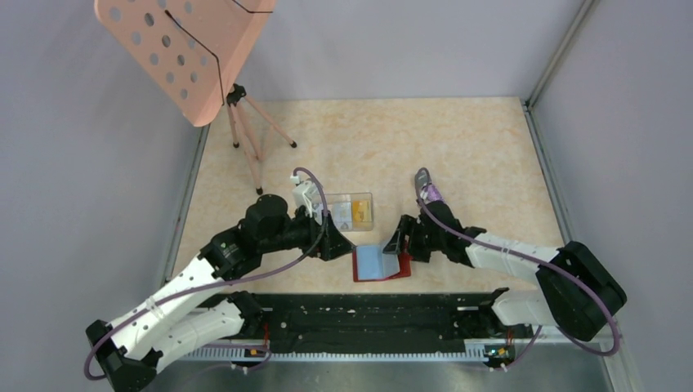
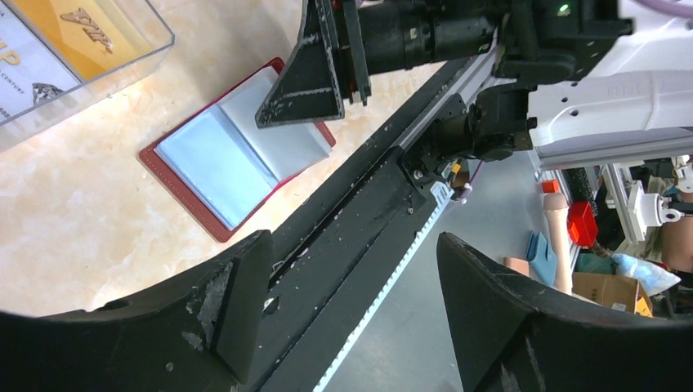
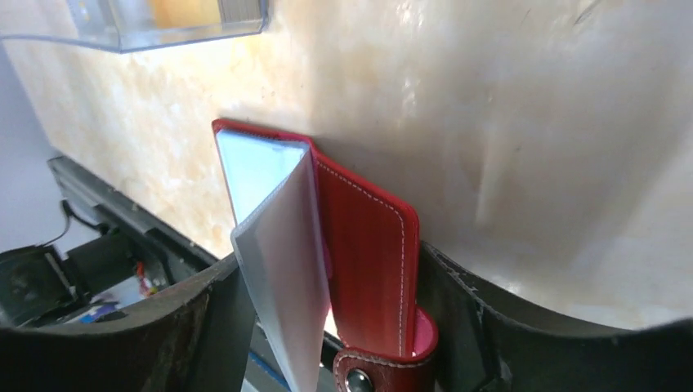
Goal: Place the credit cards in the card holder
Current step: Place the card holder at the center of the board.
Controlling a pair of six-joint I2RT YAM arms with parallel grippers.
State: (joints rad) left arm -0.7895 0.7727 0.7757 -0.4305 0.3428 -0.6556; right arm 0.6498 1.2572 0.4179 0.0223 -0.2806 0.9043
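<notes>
The red card holder lies open on the table, its pale blue sleeves facing up. Its right cover and a clear sleeve stand lifted between the open fingers of my right gripper, which sits at the holder's right side. The credit cards, one yellow-orange and one pale white, lie in a clear plastic box just behind the holder. My left gripper is open and empty, left of the holder, with its jaws high above the table.
A pink perforated stand on a tripod is at the back left. A black rail runs along the near edge. Grey walls enclose the tabletop on the left, back and right.
</notes>
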